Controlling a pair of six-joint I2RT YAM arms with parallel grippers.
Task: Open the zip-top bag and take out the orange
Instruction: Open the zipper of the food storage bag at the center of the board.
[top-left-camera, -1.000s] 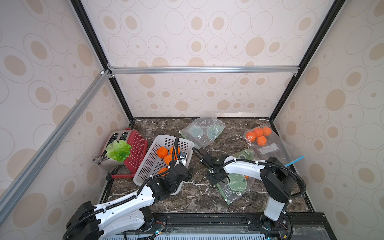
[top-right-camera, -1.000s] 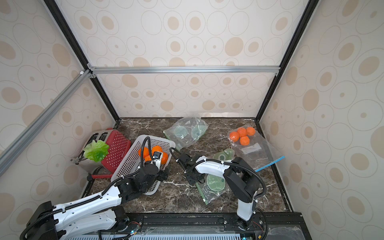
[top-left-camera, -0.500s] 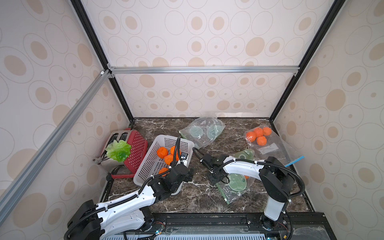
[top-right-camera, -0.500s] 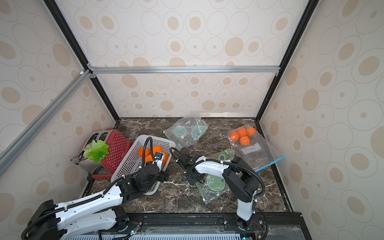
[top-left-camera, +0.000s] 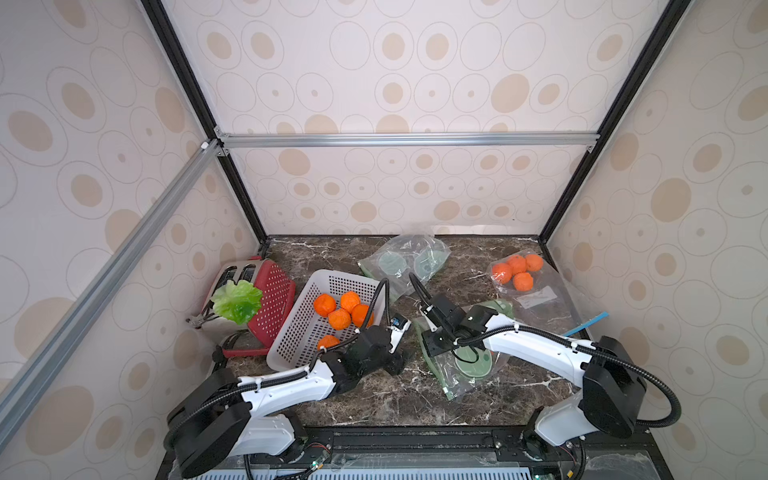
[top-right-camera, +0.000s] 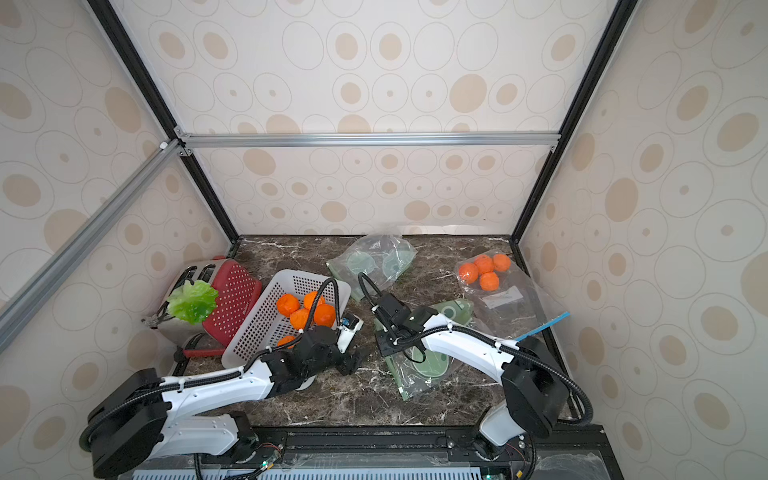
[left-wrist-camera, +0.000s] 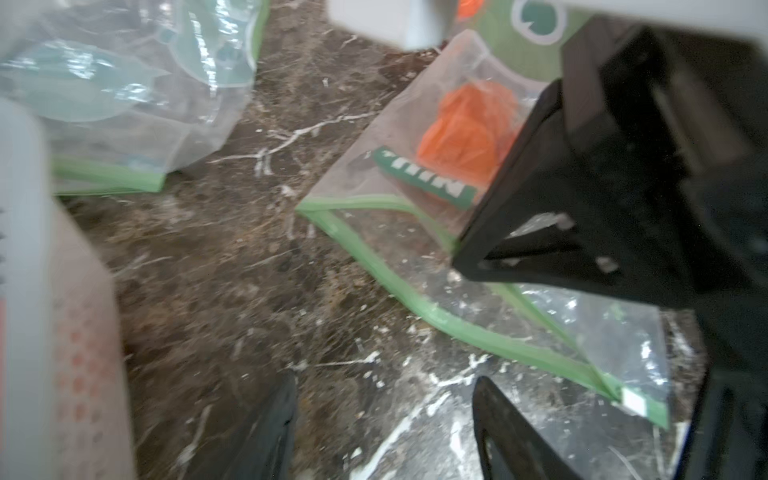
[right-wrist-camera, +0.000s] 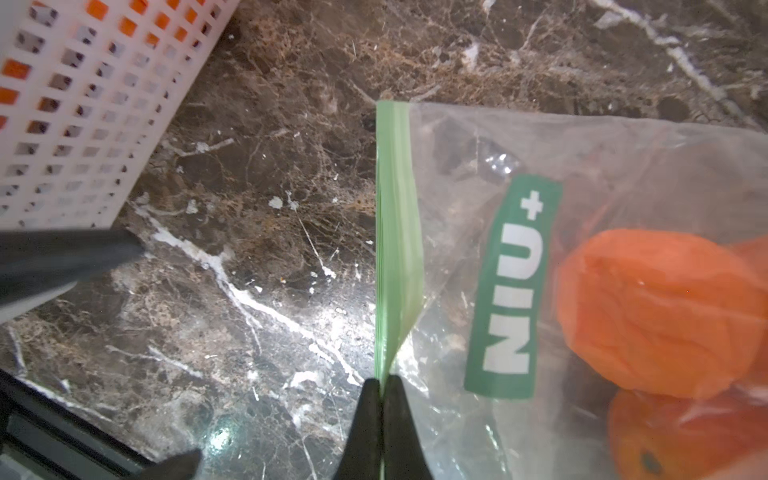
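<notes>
The zip-top bag (top-left-camera: 465, 368) (top-right-camera: 419, 370) lies on the marble table with its mouth edge lifted, clear with a green zip strip (right-wrist-camera: 395, 232) (left-wrist-camera: 415, 301) and a green label. Through the plastic an orange (right-wrist-camera: 665, 311) (left-wrist-camera: 469, 133) shows in both wrist views. My right gripper (right-wrist-camera: 380, 384) (top-left-camera: 432, 347) is shut on the green zip strip at the bag's mouth edge. My left gripper (left-wrist-camera: 382, 415) (top-left-camera: 400, 360) hovers low over the table just left of the bag's mouth, open, nothing between its fingers. In both top views the right arm hides the orange.
A white perforated basket (top-left-camera: 345, 275) (right-wrist-camera: 83, 124) with several oranges stands left of the grippers, close to the left arm. A red toaster (top-left-camera: 272, 299) with lettuce sits far left. Another clear bag (top-left-camera: 405, 262) lies behind, and a bag of oranges (top-left-camera: 517, 272) at the back right.
My right gripper has closed onto the bag's zip strip. My left gripper has slid right toward the bag's mouth and its jaws have narrowed somewhat.
</notes>
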